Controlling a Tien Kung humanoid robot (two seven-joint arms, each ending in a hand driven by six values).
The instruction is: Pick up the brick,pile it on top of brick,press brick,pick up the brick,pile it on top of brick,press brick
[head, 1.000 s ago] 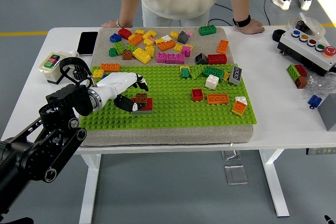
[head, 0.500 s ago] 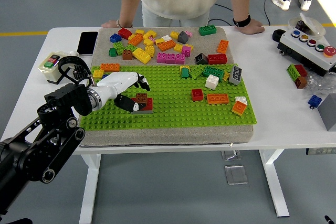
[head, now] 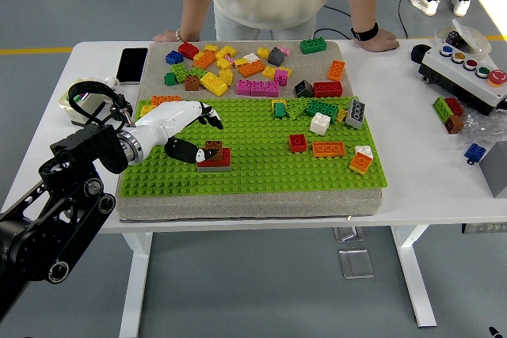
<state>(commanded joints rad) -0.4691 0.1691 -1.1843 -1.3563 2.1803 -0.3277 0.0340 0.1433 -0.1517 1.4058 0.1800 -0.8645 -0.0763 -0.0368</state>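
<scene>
A small stack [head: 215, 157] stands on the green baseplate [head: 261, 172] at its left: a brown brick on a red brick over a grey one. My left hand [head: 204, 138], white with black fingertips, hovers just left of the stack. Its fingers [head: 211, 120] are spread above and behind the stack, and the thumb [head: 184, 151] reaches toward the stack's left side. It grasps nothing. Loose bricks on the plate include a red one [head: 297, 142], an orange one [head: 329, 149] and a white one [head: 319, 123]. My right hand is out of view.
Many loose bricks [head: 238, 65] lie on the tan mat behind the plate. A person stands at the far side, one hand [head: 168, 36] and the other hand [head: 379, 40] resting on the table. A phone [head: 131, 65] lies far left; a button box [head: 467, 65] sits at right.
My left arm has risen. The hand has opened away from the stack, which stays in place on the plate.
</scene>
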